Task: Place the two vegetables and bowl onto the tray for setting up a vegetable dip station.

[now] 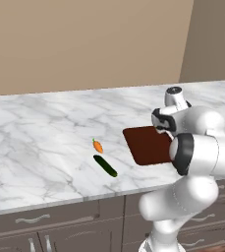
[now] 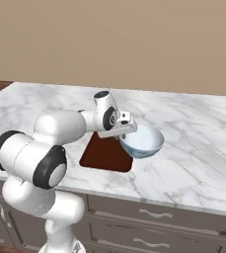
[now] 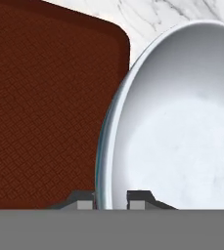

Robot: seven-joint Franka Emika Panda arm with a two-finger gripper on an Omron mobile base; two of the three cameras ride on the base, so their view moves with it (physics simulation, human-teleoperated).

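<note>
The pale white-bluish bowl (image 2: 143, 140) (image 3: 182, 122) sits tilted at the right edge of the dark reddish-brown tray (image 2: 103, 155) (image 3: 45, 97) (image 1: 146, 145). My gripper (image 2: 126, 130) (image 3: 111, 200) is shut on the bowl's near rim, one finger inside it and one outside. Left of the tray on the marble counter lie the small orange carrot (image 1: 98, 145) and, just in front of it, the slim dark green cucumber (image 1: 105, 166). Both are apart from the tray.
The marble counter (image 1: 45, 133) runs wide to both sides. Its front edge is close below the tray, with grey drawers (image 2: 154, 222) under it. A beige wall (image 1: 84, 44) rises behind.
</note>
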